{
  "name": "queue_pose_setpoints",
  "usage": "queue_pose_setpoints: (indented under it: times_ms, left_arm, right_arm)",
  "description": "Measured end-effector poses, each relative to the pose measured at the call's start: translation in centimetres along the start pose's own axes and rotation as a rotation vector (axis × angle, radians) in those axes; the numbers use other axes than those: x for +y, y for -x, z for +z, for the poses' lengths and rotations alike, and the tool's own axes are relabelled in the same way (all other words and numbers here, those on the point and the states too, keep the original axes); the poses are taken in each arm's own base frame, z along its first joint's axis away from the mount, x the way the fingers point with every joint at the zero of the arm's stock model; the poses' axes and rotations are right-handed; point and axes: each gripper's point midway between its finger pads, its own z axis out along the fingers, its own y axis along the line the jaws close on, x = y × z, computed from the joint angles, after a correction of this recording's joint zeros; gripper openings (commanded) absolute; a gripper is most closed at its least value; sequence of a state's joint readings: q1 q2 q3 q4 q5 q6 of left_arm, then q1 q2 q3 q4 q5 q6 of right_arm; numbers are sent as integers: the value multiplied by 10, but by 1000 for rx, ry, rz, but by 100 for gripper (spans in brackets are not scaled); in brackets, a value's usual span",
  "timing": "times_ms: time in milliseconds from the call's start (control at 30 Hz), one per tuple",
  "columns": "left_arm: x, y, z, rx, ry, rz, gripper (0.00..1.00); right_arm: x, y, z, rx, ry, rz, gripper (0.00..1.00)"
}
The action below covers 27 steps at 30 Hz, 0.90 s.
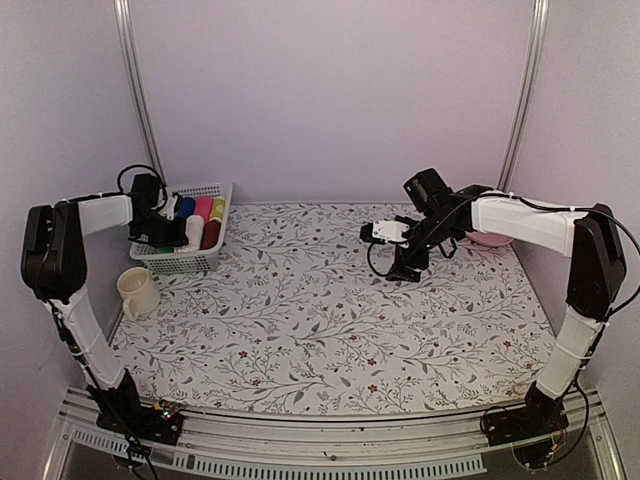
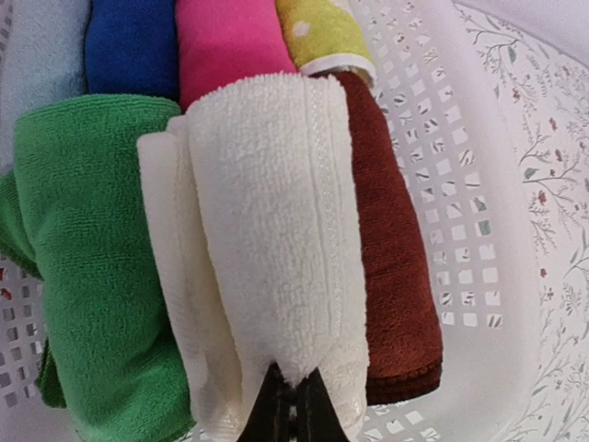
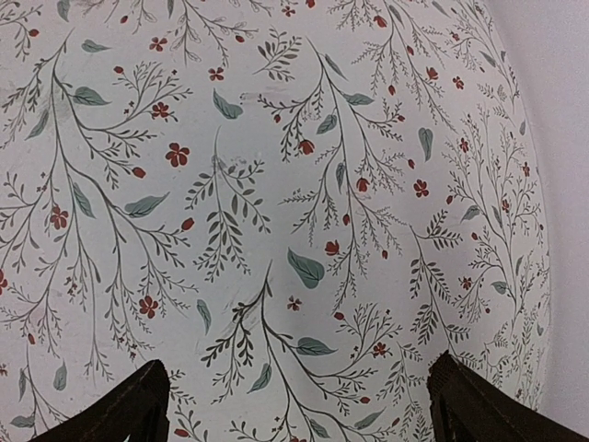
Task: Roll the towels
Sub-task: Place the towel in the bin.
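In the left wrist view several rolled towels lie side by side in a white basket (image 2: 460, 230). The cream-white towel (image 2: 262, 230) is in the middle and the green towel (image 2: 87, 249) lies against its left side. My left gripper (image 2: 293, 391) is shut on the near end of the cream-white towel, its dark fingertips pinching the cloth. From above, that gripper (image 1: 172, 232) sits inside the basket at the table's far left. My right gripper (image 3: 294, 405) hangs open over the bare flowered tablecloth, nothing between its fingers.
Blue (image 2: 133, 46), pink (image 2: 230, 41), yellow (image 2: 322, 32) and dark red (image 2: 396, 249) rolls share the basket. A cream mug (image 1: 138, 291) stands in front of the basket. A pink dish (image 1: 490, 240) sits behind the right arm, near the right wall.
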State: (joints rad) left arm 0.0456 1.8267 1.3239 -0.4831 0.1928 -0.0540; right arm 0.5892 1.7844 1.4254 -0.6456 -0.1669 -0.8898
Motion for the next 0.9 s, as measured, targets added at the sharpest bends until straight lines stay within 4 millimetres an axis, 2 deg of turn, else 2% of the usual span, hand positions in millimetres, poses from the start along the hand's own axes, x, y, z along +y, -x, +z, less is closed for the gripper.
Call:
queue_pose_setpoints:
  times_ms: [167, 300, 400, 433, 767, 900]
  left_arm:
    - [-5, 0, -2, -33, -94, -40, 0]
    - [-1, 0, -2, -36, -84, -55, 23]
    - [2, 0, -2, -37, -64, -64, 36]
    - [3, 0, -2, -37, -59, -68, 37]
    - [5, 0, 0, -33, -31, -62, 45]
    - [0, -1, 7, -19, -36, -51, 37]
  right_arm:
    - [0, 0, 0, 0, 1, 0, 99]
    - [0, 0, 0, 0, 1, 0, 99]
    - [0, 0, 0, 0, 1, -2, 99]
    - [1, 1, 0, -1, 1, -2, 99]
    - [3, 2, 1, -2, 5, -7, 99]
    - [3, 2, 2, 1, 8, -7, 99]
